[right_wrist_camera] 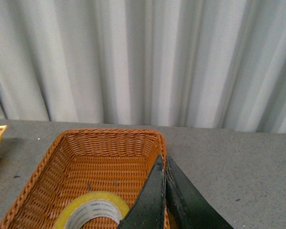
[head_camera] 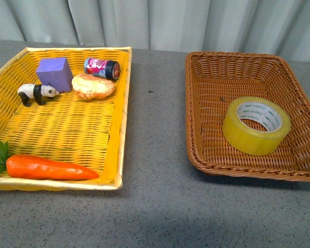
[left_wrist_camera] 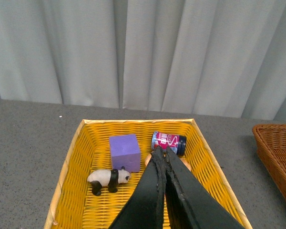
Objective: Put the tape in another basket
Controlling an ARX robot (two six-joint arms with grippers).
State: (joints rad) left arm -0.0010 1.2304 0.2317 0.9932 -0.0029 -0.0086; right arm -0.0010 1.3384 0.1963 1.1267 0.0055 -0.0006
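The tape (head_camera: 256, 124), a wide yellowish roll with a white core, lies flat inside the brown wicker basket (head_camera: 206, 72) on the right of the table. The right wrist view also catches the tape (right_wrist_camera: 93, 212) in that basket (right_wrist_camera: 109, 148). My right gripper (right_wrist_camera: 162, 162) is shut with nothing in it, held up short of the basket, on its near side. My left gripper (left_wrist_camera: 162, 151) is shut and empty too, held up short of the yellow woven basket (left_wrist_camera: 138, 125), on its near side. Neither arm appears in the front view.
The yellow basket (head_camera: 121, 113) on the left holds a purple block (head_camera: 55, 74), a toy panda (head_camera: 37, 93), a bread roll (head_camera: 93, 86), a small can (head_camera: 102, 67) and a carrot (head_camera: 49, 168). Grey tabletop (head_camera: 155, 129) runs between the baskets, with curtains behind.
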